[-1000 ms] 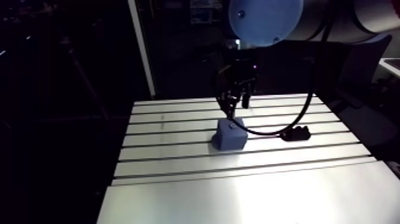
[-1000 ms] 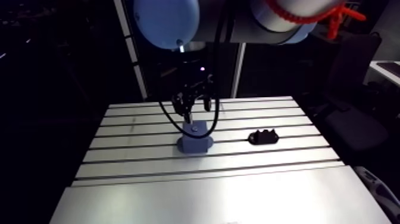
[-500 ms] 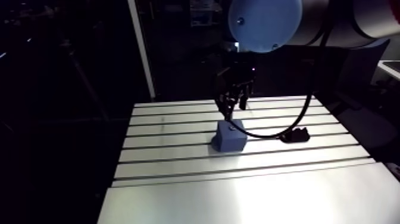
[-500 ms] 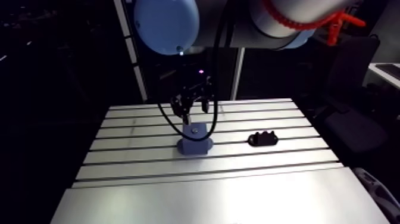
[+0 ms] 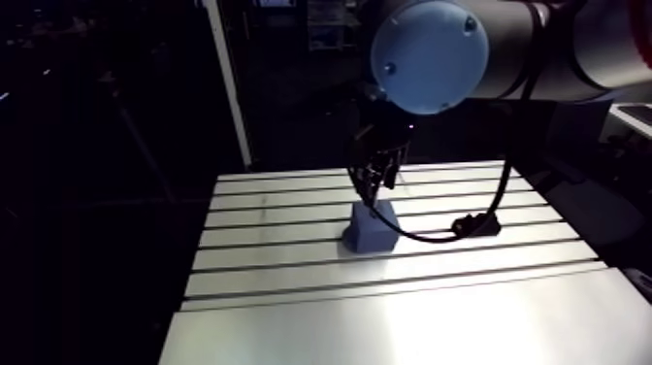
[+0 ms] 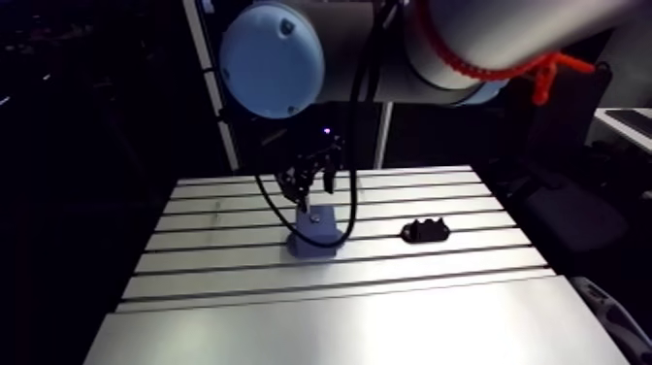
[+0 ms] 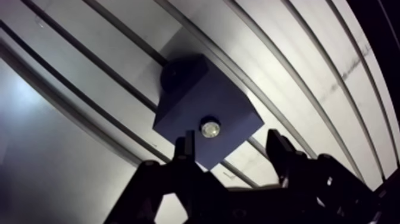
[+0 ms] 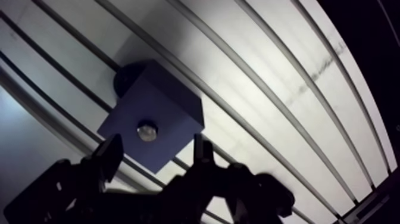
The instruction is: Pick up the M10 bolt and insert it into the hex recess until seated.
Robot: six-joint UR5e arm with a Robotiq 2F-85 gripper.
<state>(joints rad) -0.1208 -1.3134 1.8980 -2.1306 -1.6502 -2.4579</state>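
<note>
A dark blue block [image 7: 196, 101] stands on the slotted table [image 5: 291, 320]. A shiny M10 bolt [image 7: 209, 127] sits in the recess in the block's top face, with only its round head showing. In the wrist view my gripper [image 7: 231, 142] hangs above the block, open, with nothing between its fingers [image 7: 186, 143]. The bolt lies just ahead of the gap between them. In the arm view the gripper [image 5: 374, 177] hovers right over the block [image 5: 372, 226].
A small black holder [image 6: 426, 230] lies on the table to the right of the block. Long slots run across the back half of the table. The front half is a smooth plate.
The arm view has shifted with the arm, and the joint cap looms larger. The gripper stays over the block. Block and black holder have not moved.
</note>
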